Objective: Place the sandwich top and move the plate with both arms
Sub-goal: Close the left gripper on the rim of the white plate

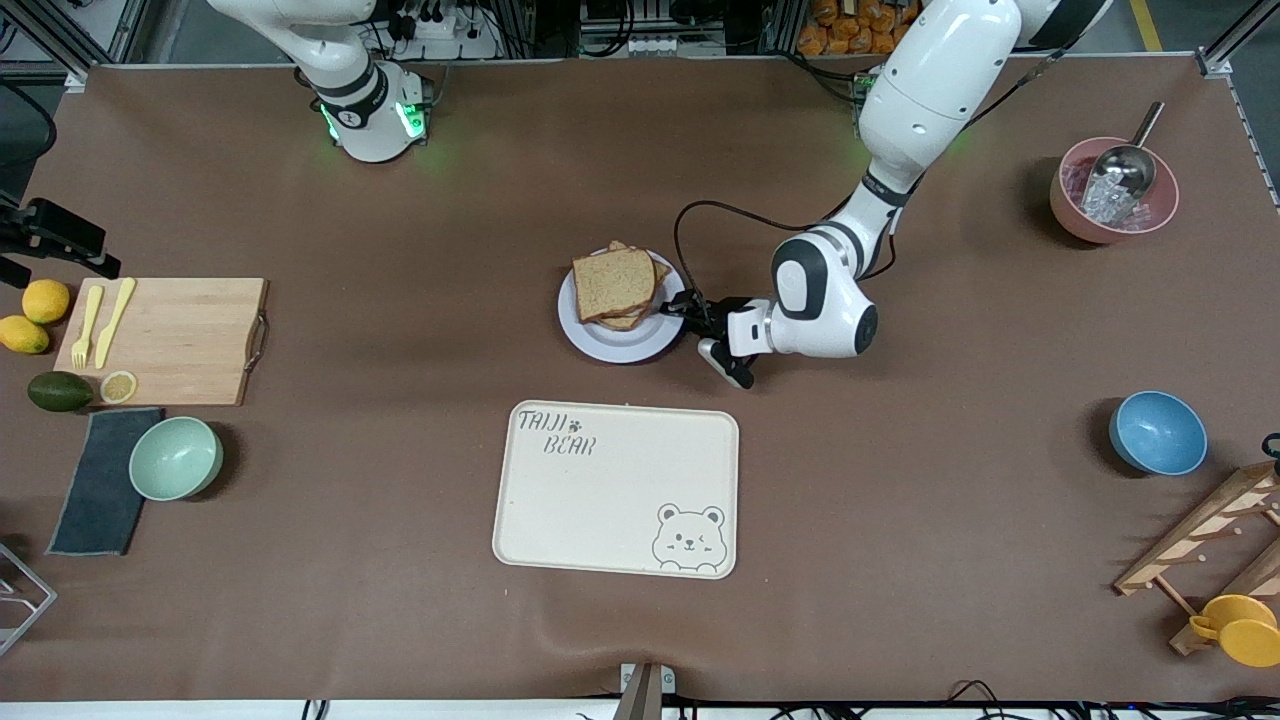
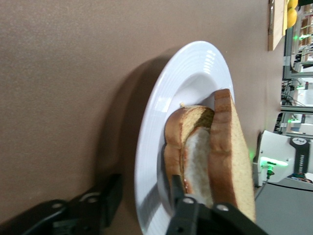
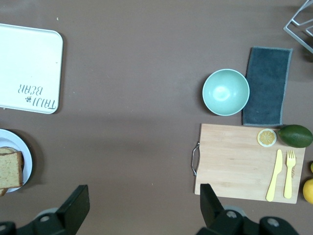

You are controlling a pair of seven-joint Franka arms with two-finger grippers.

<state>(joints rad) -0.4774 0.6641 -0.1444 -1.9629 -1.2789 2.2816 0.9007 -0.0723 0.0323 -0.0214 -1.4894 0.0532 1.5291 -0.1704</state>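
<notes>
Yellow cup [image 1: 1240, 628] on the wooden rack [image 1: 1200, 540] lies nearest the front camera, at the left arm's end of the table. Read the dial on the front view, with 6 o'clock pointing at that camera. Locate the cream bear tray [image 1: 600, 500] at table centre; the plate [image 1: 610, 348] sits at 12 o'clock from it, apart from it. Confirm that the sandwich top [image 1: 613, 283] lies on the stacked sandwich on the plate, with its plain face up and slightly askew over the slices beneath. Note the left gripper [image 1: 685, 312] at the plate's 3 o'clock edge, down at rim level and tilted at a slant to the table. It has not yet clenched on the rim. Note that the right gripper [image 3: 143, 191] waits high over the table, its claw released and holding nothing.
</notes>
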